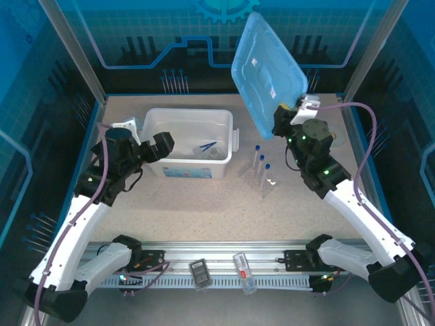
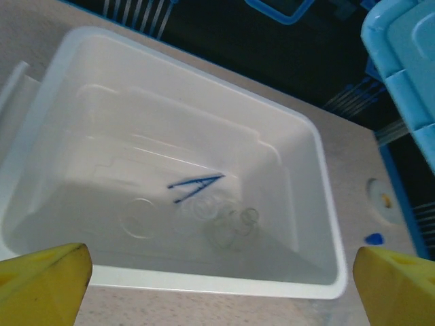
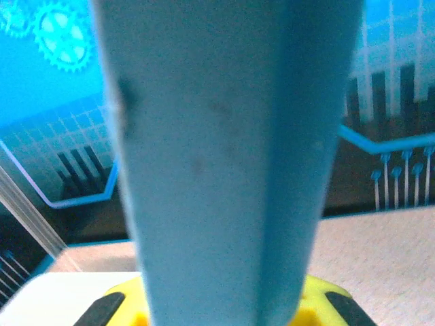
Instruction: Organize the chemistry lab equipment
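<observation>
Top external view: the speckled beige table [image 1: 170,204] carries everything. The open white plastic bin [image 1: 187,111] sits on its far left half. The light-blue rectangular plastic lid [image 1: 262,68] is off the bin, raised in the air over the far right of the table and tilted steeply. My right fingers [image 3: 319,299] are pinched tight on the lid's lower edge, and in my right wrist view the lid [image 3: 224,149] rises straight up out of them.

My left fingers [image 2: 41,282] are spread as wide as they go and hold nothing. They hang by the near left side of the bin [image 2: 326,204], looking down into it.

Between the bin and my right arm, the small clear rack [image 1: 262,182] stands on the table. The three slim clear blue-capped tubes [image 1: 260,163] stand upright in it.

Inside the bin, the dark blue tweezers [image 2: 196,185] lie flat on the floor, arms splayed in a narrow V. Just beside them lies the small round glass dish [image 2: 231,227]. Its outline is faint against the white, and I cannot tell whether the two touch.
</observation>
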Controlling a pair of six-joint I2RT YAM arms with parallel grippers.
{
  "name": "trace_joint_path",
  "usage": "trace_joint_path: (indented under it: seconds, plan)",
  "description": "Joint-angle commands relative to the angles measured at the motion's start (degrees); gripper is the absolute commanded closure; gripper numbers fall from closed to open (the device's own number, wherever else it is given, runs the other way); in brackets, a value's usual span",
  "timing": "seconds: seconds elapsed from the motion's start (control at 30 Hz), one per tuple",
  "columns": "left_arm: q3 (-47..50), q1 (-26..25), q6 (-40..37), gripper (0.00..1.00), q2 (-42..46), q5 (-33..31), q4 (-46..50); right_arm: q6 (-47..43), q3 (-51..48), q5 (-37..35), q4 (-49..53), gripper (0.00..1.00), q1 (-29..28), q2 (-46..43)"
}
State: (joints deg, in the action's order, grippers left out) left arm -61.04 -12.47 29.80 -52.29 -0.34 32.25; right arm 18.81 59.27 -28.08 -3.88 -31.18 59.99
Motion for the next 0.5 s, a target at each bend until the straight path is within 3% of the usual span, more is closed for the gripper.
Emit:
trace_joint_path:
  seconds: [0.0,0.23,0.47]
  plan:
    - [-1.47,5.5,5.86,0.01,-0.92,16.7,-3.49,-15.82,2.55,-9.95,-6.4,0.98,-6.31,0.91]
    - [1.42,14.9,19.13,0.02,-3.14,34.77,-17.05,-41.4,5.18,-20.85,-21.21,0.98,-20.49,10.19]
    - [5.75,19.1,32.46,0.06,-5.17,41.75,-31.87,-56.98,6.3,-25.5,-30.64,0.98,-26.32,18.82]
